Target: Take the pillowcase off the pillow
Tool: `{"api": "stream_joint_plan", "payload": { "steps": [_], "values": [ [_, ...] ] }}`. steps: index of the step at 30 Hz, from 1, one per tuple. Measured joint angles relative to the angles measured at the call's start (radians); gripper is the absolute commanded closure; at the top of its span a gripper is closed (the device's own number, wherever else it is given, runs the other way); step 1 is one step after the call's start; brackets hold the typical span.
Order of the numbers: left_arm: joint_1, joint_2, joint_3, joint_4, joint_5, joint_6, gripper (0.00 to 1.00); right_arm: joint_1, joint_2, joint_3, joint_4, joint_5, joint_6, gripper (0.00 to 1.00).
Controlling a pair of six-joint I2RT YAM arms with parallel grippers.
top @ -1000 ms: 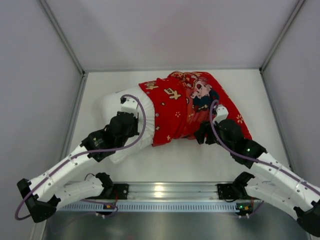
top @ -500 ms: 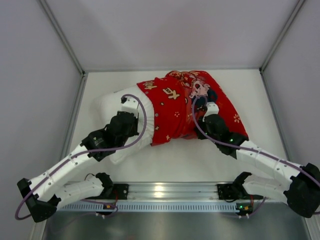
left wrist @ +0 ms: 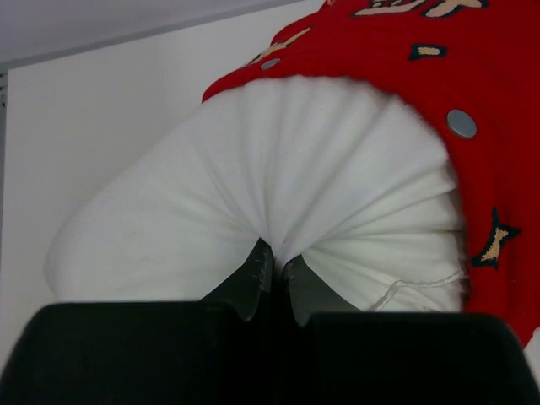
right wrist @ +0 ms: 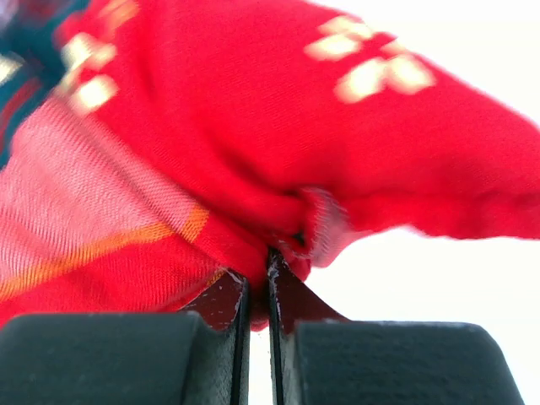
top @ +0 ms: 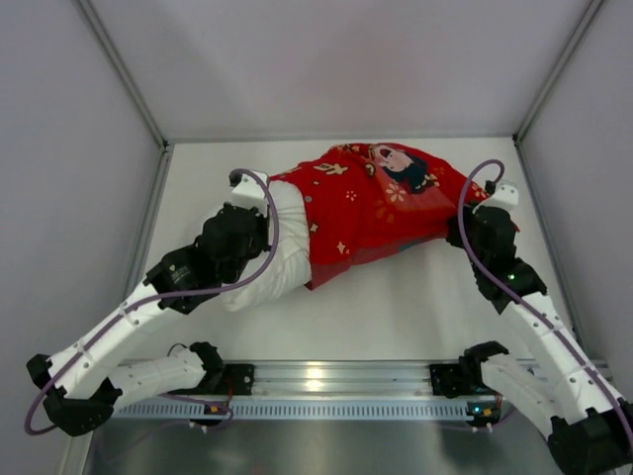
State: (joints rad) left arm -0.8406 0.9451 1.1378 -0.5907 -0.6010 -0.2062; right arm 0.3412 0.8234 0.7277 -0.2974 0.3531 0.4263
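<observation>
Right gripper (right wrist: 268, 257) is clenched on a bunched fold of the red pillowcase (top: 381, 203), at the end of the cover nearest that gripper. Fabric fills the gap between its fingers. Whether pillow stuffing is also caught in that pinch cannot be told. Left gripper (left wrist: 274, 261) is clenched on the bare white pillow (left wrist: 278, 169), with pleats fanning out from the pinch. Just beyond the left fingertips, the pillowcase's open hem arches over the pillow, with an unfastened snap (left wrist: 461, 123) showing on it. Between the two grippers the greater part of the pillow sits inside the cover. Only the end at the left gripper is exposed, held up above the white table (top: 396, 307).

Assessment: the step in hand appears to be drawing the cover off, away from the left gripper. Recommended: the left gripper anchors the pillow without yielding, and the right gripper pulls straight outward along the pillow's length, low and steady. Hazards: the hem bunching on the plump middle, the left pinch slipping, and the whole pillow dragging if the right pinch holds filling too.
</observation>
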Motion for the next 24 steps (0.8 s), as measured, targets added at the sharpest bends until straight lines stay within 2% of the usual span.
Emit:
{"api": "stream_joint_plan", "payload": {
  "steps": [4,14,24],
  "values": [
    [-0.016,-0.008,0.02,0.0,0.006,0.021,1.0,-0.146,-0.004,0.006,-0.021,-0.101,-0.003,1.0],
    [-0.018,-0.019,0.02,-0.017,-0.01,0.053,1.0,-0.204,0.03,0.007,-0.034,-0.204,-0.014,1.0],
    [-0.025,-0.049,0.024,-0.018,-0.029,0.106,1.0,-0.442,0.06,0.015,-0.056,-0.401,-0.01,1.0]
  ]
}}
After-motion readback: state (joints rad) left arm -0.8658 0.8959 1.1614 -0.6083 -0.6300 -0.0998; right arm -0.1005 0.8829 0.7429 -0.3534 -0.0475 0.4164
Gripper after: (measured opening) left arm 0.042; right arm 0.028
